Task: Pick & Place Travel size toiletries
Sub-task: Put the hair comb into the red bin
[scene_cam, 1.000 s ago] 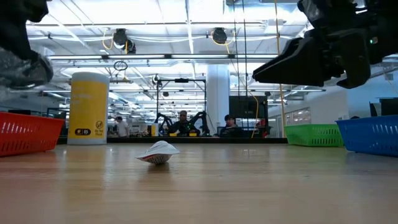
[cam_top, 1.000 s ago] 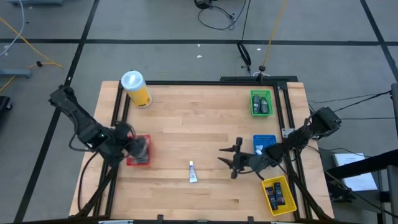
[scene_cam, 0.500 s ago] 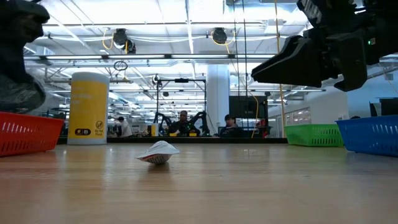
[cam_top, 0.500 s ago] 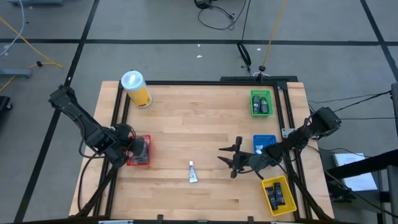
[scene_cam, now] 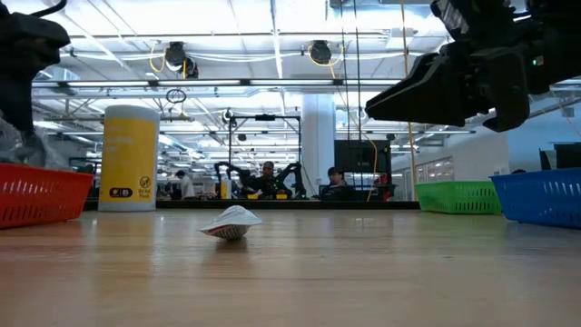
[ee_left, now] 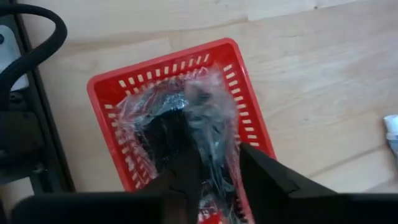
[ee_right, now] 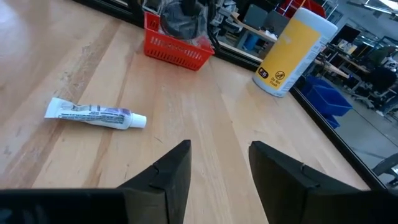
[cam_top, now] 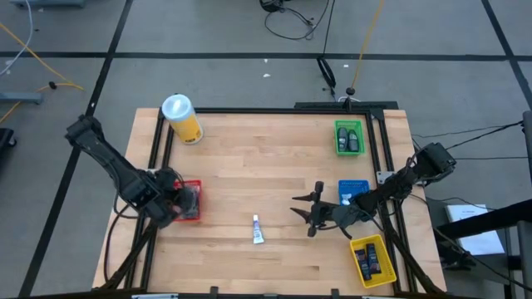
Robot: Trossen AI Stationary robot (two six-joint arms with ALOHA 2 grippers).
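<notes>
The left gripper (ee_left: pixel 214 165) reaches down into the red bin (cam_top: pixel 188 201) at the desk's (cam_top: pixel 274 166) left edge. Its fingers (ee_left: pixel 183 168) are opening over a clear-wrapped dark packet (ee_left: pixel 186 124), which sits inside the bin, the crinkled wrap spreading across most of the bin floor. In the low view the gripper hangs just over the bin's rim (scene_cam: pixel 41 186).

The right gripper (cam_top: pixel 309 212) hovers over the desk just left of the blue bin (cam_top: pixel 353 191), fingers (ee_right: pixel 168 171) spread apart with nothing between them. A white-blue tube (cam_top: pixel 258 230) lies flat on the bare wood between the two grippers, nearer the right one and apart from it; the right wrist view shows it (ee_right: pixel 94 114) ahead of the fingers.

Dark bottles (cam_top: pixel 350 139) sit in the green bin (cam_top: pixel 338 139). More small items fill the yellow bin (cam_top: pixel 371 259). The yellow canister (cam_top: pixel 181 118) stands at the far left corner.
</notes>
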